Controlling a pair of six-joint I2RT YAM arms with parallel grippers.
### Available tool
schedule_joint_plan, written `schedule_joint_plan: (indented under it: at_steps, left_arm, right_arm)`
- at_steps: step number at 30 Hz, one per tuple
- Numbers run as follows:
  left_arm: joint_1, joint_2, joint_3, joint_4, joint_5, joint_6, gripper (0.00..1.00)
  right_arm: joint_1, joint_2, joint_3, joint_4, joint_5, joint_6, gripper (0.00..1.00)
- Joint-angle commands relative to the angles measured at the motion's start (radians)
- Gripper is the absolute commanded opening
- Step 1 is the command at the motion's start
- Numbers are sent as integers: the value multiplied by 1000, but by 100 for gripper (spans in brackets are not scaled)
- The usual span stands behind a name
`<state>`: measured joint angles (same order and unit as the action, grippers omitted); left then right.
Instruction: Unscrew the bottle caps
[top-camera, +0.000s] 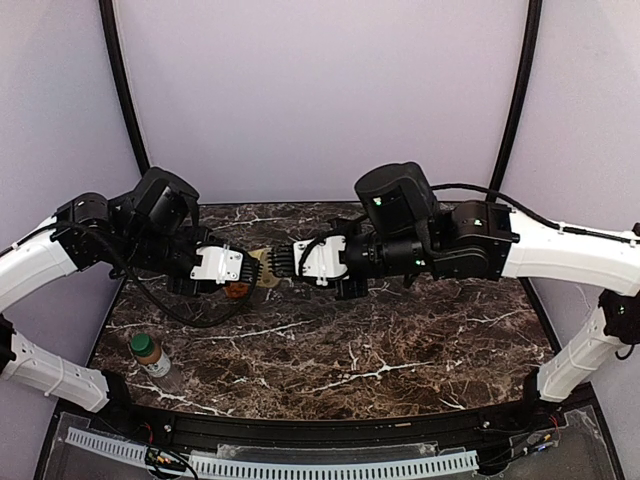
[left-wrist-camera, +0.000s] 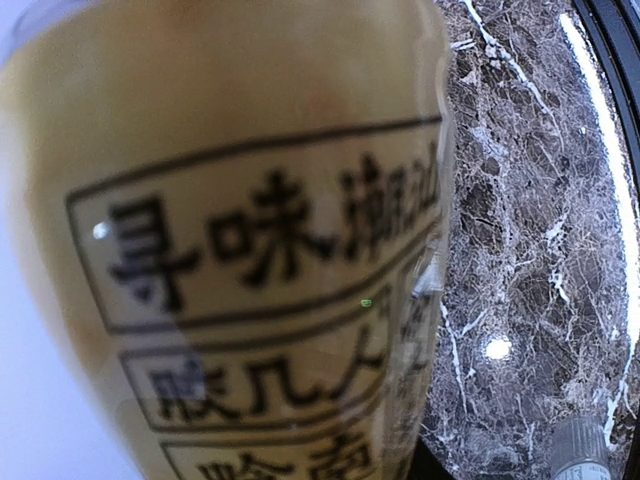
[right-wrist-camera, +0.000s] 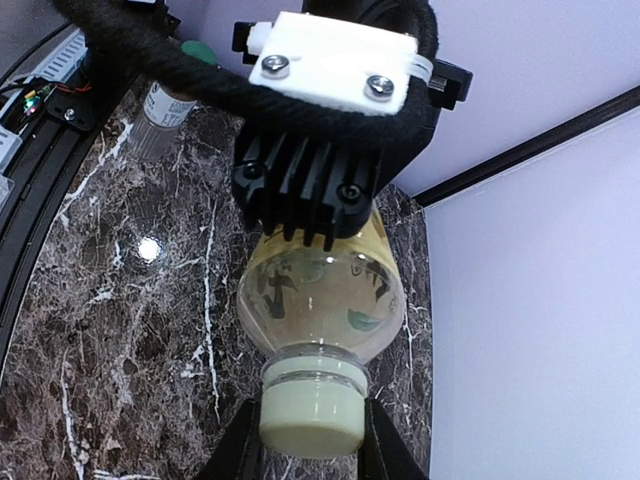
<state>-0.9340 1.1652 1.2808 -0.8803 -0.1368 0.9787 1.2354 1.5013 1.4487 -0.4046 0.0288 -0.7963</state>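
Jaws on my right gripper (right-wrist-camera: 312, 440) pinch the cream screw cap (right-wrist-camera: 312, 415) of the tall clear plastic bottle with the yellow label (right-wrist-camera: 320, 300), while those on my left gripper (right-wrist-camera: 315, 222) clasp its body, holding it tilted above the dark marble tabletop (right-wrist-camera: 150, 330). Left of my left jaws and well apart, a small clear white-labelled bottle (top-camera: 152, 358) stands.

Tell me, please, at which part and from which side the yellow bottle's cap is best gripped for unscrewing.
Grip the cream cap on its round side wall, the right claw coming end-on along the bottle's axis. The yellow bottle is tilted in the air, its body held by the left claw, so the cap points toward the right claw.
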Motion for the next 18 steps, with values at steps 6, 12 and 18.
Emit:
schedule_joint_plan:
  at_steps: [6, 12, 18]
  left_arm:
    - [-9, 9, 18, -9, 33, 19, 22]
    - [-9, 2, 16, 26, 3, 11, 22]
    - [-9, -8, -9, 185, -134, 6, 22]
  right_arm:
    - [36, 12, 8, 85, 11, -71, 57]
    - [35, -69, -60, 183, 1, 19, 85]
    - [-10, -163, -95, 213, -108, 294, 95]
